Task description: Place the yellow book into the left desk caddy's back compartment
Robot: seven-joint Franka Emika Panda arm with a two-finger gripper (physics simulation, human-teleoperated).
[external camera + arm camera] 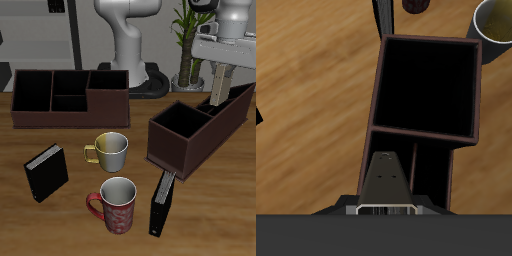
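Observation:
My gripper (220, 92) is shut on the yellow book (216, 92) and holds it upright over the far end of the left desk caddy (190, 135), the dark brown box turned diagonally. The book's lower edge is at about the height of the caddy's rim, above the back compartment (238, 100). In the wrist view the book (384, 178) hangs edge-on between my fingers, over the caddy's (376, 90) narrow middle sections (432, 175) beside the divider. The big square section (426, 85) lies beyond it and is dark inside. My gripper hides part of the back compartment.
A second brown caddy (70, 95) stands squarely at the back. Two mugs, a pale one (110, 150) and a red patterned one (117, 203), stand mid-table. One black book (45, 172) lies near them. Another black book (160, 203) leans by the diagonal caddy's near corner.

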